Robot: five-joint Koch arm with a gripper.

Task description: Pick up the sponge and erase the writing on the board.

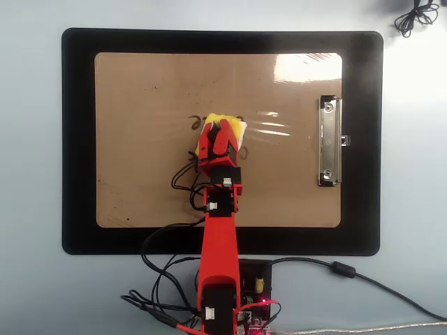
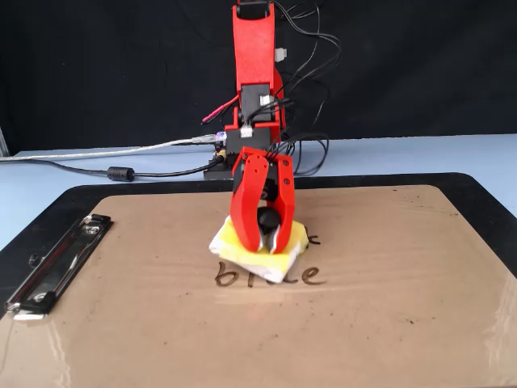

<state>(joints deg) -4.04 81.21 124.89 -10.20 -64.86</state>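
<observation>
The tan board [image 1: 140, 167] lies on a black mat [image 1: 77, 139]. My red gripper [image 1: 218, 130] is over the board's middle, shut on the yellow sponge [image 1: 238, 130] and holding it down on the board. In the fixed view the gripper [image 2: 265, 242] clamps around the sponge's black spot, and the sponge [image 2: 242, 257] rests flat on the board [image 2: 388, 307]. The sponge covers part of the dark writing [image 2: 229, 277]. The lower word "blue" shows in front of it, with a stroke end to its right. In the overhead view only stroke ends of the writing [image 1: 195, 123] show beside the sponge.
The silver clip [image 1: 329, 142] sits at the board's right edge in the overhead view and at the left [image 2: 56, 267] in the fixed view. Black cables [image 1: 160, 279] and the arm's base electronics [image 1: 255, 300] lie off the mat. A coiled cable [image 1: 412, 17] is in the top right corner.
</observation>
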